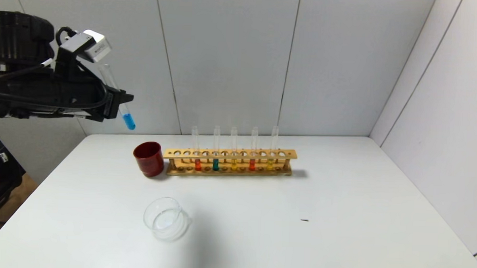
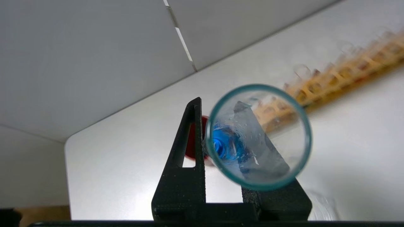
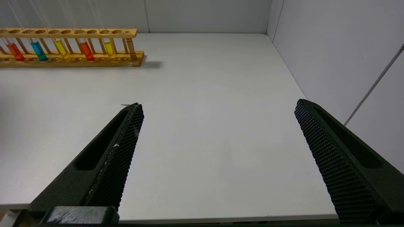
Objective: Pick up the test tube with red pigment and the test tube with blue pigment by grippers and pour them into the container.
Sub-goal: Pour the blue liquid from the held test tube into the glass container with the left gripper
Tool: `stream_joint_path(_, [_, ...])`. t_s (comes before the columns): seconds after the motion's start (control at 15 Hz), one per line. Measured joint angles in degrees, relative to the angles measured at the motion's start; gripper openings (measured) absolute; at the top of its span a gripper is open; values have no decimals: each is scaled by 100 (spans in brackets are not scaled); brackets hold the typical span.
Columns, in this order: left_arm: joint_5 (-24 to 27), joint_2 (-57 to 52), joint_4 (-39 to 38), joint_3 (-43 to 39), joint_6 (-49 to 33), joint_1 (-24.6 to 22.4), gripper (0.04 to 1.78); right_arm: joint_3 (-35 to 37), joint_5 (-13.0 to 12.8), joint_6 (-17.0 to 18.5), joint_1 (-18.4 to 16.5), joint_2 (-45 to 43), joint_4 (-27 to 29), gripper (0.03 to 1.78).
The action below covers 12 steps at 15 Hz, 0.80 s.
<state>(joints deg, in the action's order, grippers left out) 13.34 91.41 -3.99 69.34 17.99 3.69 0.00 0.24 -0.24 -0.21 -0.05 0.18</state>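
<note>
White counter [image 1: 338, 217]. Wooden rack [image 1: 229, 162] far centre, red-pigment tube [image 1: 197, 163] in its left end. Left tool [image 1: 118, 102] raised far left, clamped on tilted blue-pigment tube [image 1: 128, 120]. Right tool [image 3: 217, 132] gaping wide, empty, near right. Glass container [image 1: 166, 218] near left.

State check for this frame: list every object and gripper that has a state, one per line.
Left gripper: shut on the blue test tube, raised left of the table.
Blue test tube: held, tilted, liquid at bottom.
Right gripper: open, holding nothing, above the table.
Container: upright, no coloured liquid.
Red cup: upright beside the rack.
Rack: five tubes standing upright.
</note>
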Motion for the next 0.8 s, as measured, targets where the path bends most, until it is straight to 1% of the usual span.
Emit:
stream_joint_path(0.07, [483,-163,0,-276,179,-199,34,0,0,0,2,0,0,175])
stream_joint_path(0.2, [1358,-369,-17,-724,937,-612,34,0,0,2,2,0,0,175])
stream_joint_path(0.4, [2616,-453,160,-1124,2666,-1331,34,0,2,0,5,0,0,175])
stream_joint_path(0.47, [2845,-419,363,-1087,3215,-1487,34,0,0,2,5,0,0,175])
stream_joint_path(0.53, [2927,-373,569,-984,3678,-1579,34,0,0,0,0,0,0,175])
stream_joint_path(0.8, [2844,-111,900,-455,5535,-1760,34,0,2,0,5,0,0,175])
